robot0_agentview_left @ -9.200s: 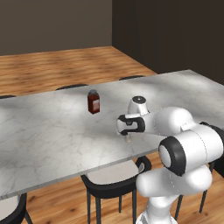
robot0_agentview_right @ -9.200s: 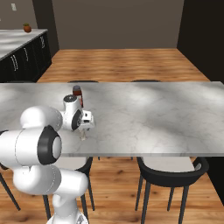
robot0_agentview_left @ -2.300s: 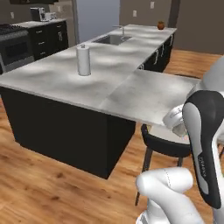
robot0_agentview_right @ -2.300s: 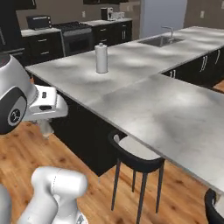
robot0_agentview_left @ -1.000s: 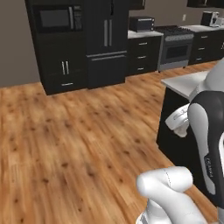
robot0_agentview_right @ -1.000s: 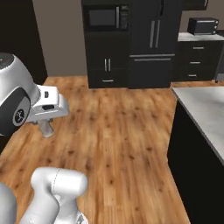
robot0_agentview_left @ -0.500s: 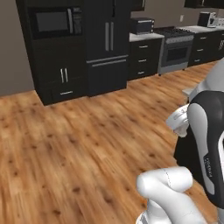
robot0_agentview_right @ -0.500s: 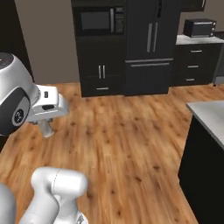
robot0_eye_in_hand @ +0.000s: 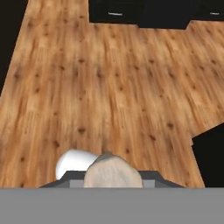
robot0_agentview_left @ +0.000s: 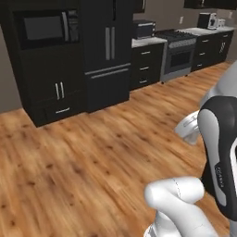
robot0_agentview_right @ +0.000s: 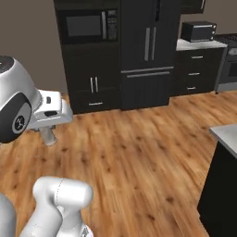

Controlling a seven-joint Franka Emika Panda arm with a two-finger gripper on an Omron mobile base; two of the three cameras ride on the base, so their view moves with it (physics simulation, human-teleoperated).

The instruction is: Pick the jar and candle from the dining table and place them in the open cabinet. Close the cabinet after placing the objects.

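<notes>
Wood floor (robot0_agentview_left: 69,162) runs up to a black refrigerator (robot0_agentview_right: 148,51) set in a wall of dark kitchen units. Well short of the refrigerator, the gripper (robot0_agentview_right: 47,135) hangs above the planks with its jaws held well apart around what appears to be the candle (robot0_eye_in_hand: 111,173). That pale, rounded shape sits right at the fingers, and its silvery round base (robot0_agentview_left: 187,130) shows beside the arm.

floor (robot0_agentview_left: 92,152): warm wood planks, knotty grain, soft sheen
cabinets (robot0_agentview_right: 92,88): matt black fronts, many brushed metal bar handles (short)
fridge (robot0_agentview_left: 107,55): dark, smooth, faintly glossy
countertop (robot0_agentview_right: 227,133): pale stone, smooth
arm (robot0_agentview_left: 217,134): glossy white plastic
</notes>
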